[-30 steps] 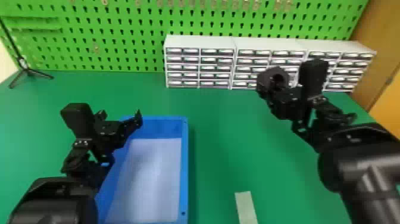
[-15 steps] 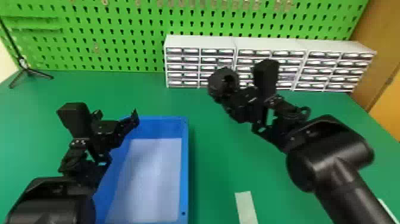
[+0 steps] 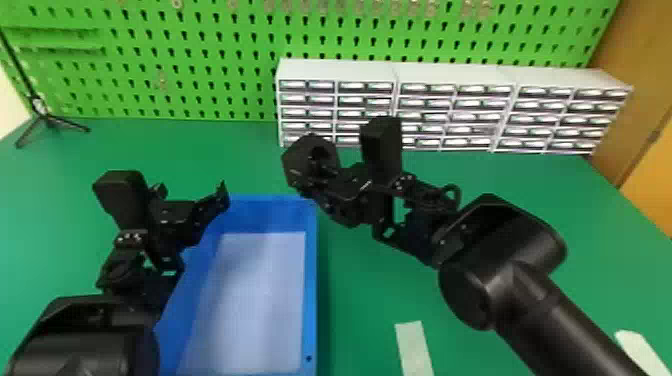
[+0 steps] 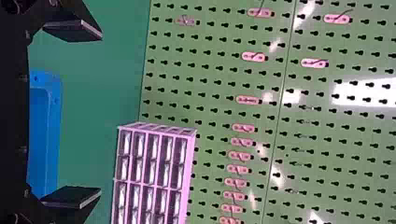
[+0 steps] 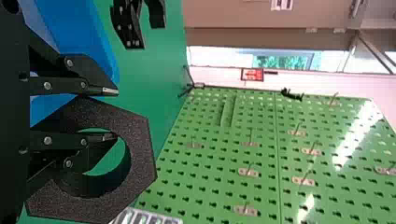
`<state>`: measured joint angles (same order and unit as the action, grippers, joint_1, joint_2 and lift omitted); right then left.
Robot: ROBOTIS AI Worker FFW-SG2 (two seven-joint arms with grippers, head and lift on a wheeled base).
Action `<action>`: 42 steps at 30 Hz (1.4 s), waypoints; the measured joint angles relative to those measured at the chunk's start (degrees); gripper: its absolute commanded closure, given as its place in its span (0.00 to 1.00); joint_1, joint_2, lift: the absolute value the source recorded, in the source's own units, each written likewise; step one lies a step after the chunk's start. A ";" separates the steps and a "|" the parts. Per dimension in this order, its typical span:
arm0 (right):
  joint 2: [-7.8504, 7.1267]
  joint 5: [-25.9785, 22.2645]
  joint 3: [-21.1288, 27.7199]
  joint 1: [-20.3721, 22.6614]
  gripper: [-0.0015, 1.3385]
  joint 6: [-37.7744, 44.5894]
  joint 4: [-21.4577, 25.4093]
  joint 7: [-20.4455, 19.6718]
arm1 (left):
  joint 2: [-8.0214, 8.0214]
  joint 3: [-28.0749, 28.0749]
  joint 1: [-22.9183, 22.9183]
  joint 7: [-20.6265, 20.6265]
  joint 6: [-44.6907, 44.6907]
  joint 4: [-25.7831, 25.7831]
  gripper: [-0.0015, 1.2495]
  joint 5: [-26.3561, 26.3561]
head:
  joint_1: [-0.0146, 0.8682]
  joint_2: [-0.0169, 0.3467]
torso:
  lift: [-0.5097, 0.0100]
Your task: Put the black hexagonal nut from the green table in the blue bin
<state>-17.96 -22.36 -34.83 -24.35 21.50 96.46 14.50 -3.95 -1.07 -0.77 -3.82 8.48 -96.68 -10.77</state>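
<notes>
Right gripper (image 5: 116, 114): closed to the thickness of one wall of the black hexagonal nut (image 5: 141, 151), with one finger through the hole and the other against the outside. Review hazards in descending order of size.

1. Green table (image 3: 370, 295), below the right gripper: do not release at the present position. Expect a drop outside the bin, possibly followed by a slide or roll.

2. White drawer cabinet (image 3: 335, 70), beyond the right gripper: avoid swinging farther away from the robot. Likely cause of a knock: overreach during transfer.

3. Blue bin (image 3: 309, 280), lower than the right gripper, to its left and nearer the robot: carry the load inward past the far right corner before lowering. Likely cause of a snag: descent begun too early, with the nut striking the rim and twisting loose.

4. Left gripper (image 4: 100, 113), to the left of the right gripper, near the bin's left side: spread wide and empty. Keep well away; risk of collision if carried too far left.

5. Nut, at the right gripper's fingertips: gripped off-centre, with most of the ring overhanging. Anticipate pivoting under abrupt motion. On release, open enough to free the inner finger; otherwise risk hanging or dragging.
</notes>
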 measured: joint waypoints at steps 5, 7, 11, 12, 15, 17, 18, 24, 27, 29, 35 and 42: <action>-0.18 -2.62 -3.57 -1.59 0.75 -0.77 -0.96 0.03 | 0.01 -0.05 -0.14 0.24 -0.03 0.00 0.09 0.10 | 0.80 0.07 | 0.79; -0.25 -3.46 -4.81 -2.10 0.75 -1.13 -1.24 0.07 | 0.02 -0.03 -0.18 0.30 -0.04 0.00 0.09 0.12 | 0.80 0.07 | 0.79; -0.38 -5.14 -7.36 -3.23 0.75 -1.86 -1.75 0.09 | 0.02 -0.04 -0.33 0.40 -0.04 0.00 0.09 0.20 | 0.80 0.07 | 0.79; -0.38 -5.46 -7.83 -3.45 0.75 -2.00 -1.84 0.09 | 0.02 -0.05 -0.35 0.40 -0.04 0.00 0.09 0.21 | 0.80 0.07 | 0.79; -0.34 -6.47 -9.25 -4.12 0.75 -2.50 -2.19 0.09 | 0.01 -0.14 -0.42 0.41 -0.04 0.00 0.09 0.25 | 0.80 0.07 | 0.79; -0.26 -7.07 -10.18 -4.55 0.75 -2.91 -2.47 0.09 | 0.01 -0.23 -0.48 0.47 -0.04 0.00 0.09 0.34 | 0.80 0.07 | 0.79; -0.22 -7.28 -10.58 -4.76 0.75 -3.09 -2.58 0.09 | 0.01 -0.27 -0.51 0.53 -0.04 0.00 0.09 0.39 | 0.80 0.07 | 0.79; -0.04 -8.25 -12.71 -6.00 0.75 -4.15 -3.19 0.09 | 0.00 -0.49 -0.73 0.75 -0.04 0.05 0.09 0.61 | 0.80 0.07 | 0.79; -0.04 -8.61 -13.41 -6.47 0.75 -4.40 -3.39 0.12 | 0.00 -0.51 -0.86 0.76 -0.04 0.14 0.09 0.70 | 0.80 0.07 | 0.79; -0.04 -8.80 -13.79 -6.73 0.75 -4.52 -3.48 0.16 | 0.01 -0.51 -0.93 0.87 -0.04 0.20 0.09 0.75 | 0.80 0.07 | 0.79; -0.05 -9.09 -14.19 -7.03 0.75 -4.66 -3.65 0.18 | 0.01 -0.67 -1.04 1.20 -0.04 0.34 0.09 0.82 | 0.80 0.07 | 0.79; -0.05 -9.19 -14.21 -7.04 0.74 -4.71 -3.78 0.18 | 0.00 -0.93 -1.00 1.19 -0.04 0.35 0.09 0.80 | 0.80 0.07 | 0.79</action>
<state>-18.02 -31.55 -49.04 -31.38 16.79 92.68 14.67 -3.95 -2.00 -1.77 -2.63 8.44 -96.33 -9.97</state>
